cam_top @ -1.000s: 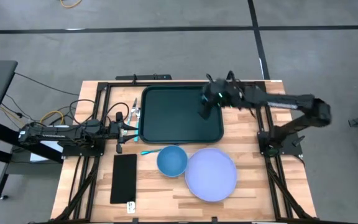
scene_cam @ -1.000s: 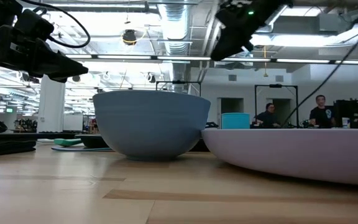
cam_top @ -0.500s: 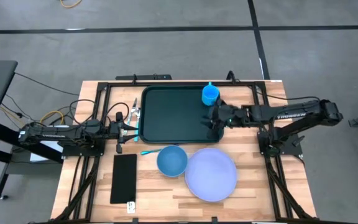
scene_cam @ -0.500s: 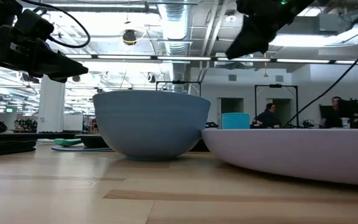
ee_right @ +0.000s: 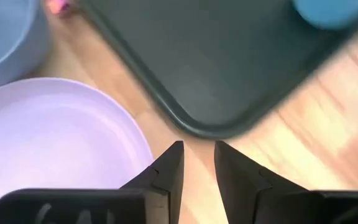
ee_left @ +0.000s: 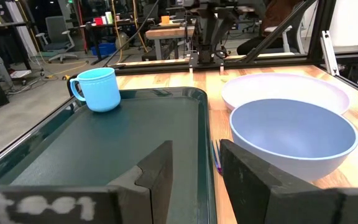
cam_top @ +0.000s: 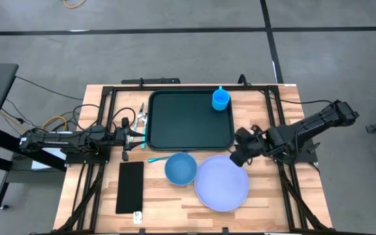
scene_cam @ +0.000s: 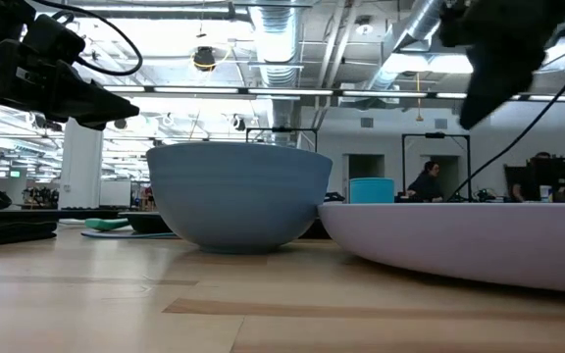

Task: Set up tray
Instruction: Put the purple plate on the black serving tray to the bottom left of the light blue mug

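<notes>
The tray (cam_top: 191,121) is a smooth, dark green-black rectangle with rounded corners and a low raised rim, lying flat on the far middle part of the pale, plank-grained wooden table (cam_top: 266,202); its long axis runs left to right across the table, its short sides toward the two arms. A small glossy light-blue cup (cam_top: 220,99) with a handle stands upright inside the tray at its far right corner. Just near of the tray sits a round, deep blue bowl (cam_top: 180,168) with a matte finish, and beside it to the right, edges close or touching, a wide, shallow lavender plate (cam_top: 222,183). A thin teal utensil (cam_top: 156,158) lies on the wood between the tray's near left corner and the bowl. A narrow flat black rectangle (cam_top: 130,187) lies near left, long axis running near to far. The right gripper (cam_top: 238,156) hangs above the table by the tray's near right corner and the plate's far edge, its fingers a narrow gap apart with nothing between them. The left gripper (cam_top: 140,134) waits at the tray's left edge, fingers likewise parted and empty, pointing along the tray's length.
</notes>
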You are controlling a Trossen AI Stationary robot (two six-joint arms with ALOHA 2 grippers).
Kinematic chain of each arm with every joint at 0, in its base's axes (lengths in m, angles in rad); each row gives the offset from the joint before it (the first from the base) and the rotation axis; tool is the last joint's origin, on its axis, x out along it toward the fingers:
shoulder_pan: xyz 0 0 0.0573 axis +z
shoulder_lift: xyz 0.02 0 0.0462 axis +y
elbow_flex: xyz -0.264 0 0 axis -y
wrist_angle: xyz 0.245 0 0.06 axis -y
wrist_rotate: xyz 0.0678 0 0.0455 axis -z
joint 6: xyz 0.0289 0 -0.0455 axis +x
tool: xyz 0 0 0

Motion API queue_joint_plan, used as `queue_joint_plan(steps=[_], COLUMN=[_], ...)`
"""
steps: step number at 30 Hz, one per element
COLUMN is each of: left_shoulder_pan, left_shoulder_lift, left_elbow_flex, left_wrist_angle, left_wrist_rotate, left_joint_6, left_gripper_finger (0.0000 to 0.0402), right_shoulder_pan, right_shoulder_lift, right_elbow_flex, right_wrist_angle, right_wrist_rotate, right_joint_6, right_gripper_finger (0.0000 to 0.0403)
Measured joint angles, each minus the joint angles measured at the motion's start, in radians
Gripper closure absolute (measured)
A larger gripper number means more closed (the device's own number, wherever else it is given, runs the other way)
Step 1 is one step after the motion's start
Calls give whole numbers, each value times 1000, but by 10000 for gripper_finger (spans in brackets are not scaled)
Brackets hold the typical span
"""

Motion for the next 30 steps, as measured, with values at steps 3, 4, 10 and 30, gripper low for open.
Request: queue_joint_plan(steps=[3,4,10,30], left_shoulder_pan=[0,0,0,0], left_shoulder_lift=[0,0,0,0], left_elbow_flex=[0,0,0,0], left_wrist_angle=[0,0,0,1], left_wrist_rotate=[0,0,0,0], left_joint_6=[0,0,0,0], left_gripper_finger=[281,281,281,281], right_shoulder_pan=[45,57,105,102], right_shoulder_lift=[0,0,5,175], right_elbow_flex=[0,0,0,-99], right_wrist_angle=[-50,-53,-93,22], right_wrist_rotate=[3,-4,-55,-287], right_joint_6=[133,154,291,235], right_gripper_finger=[321,321,321,238])
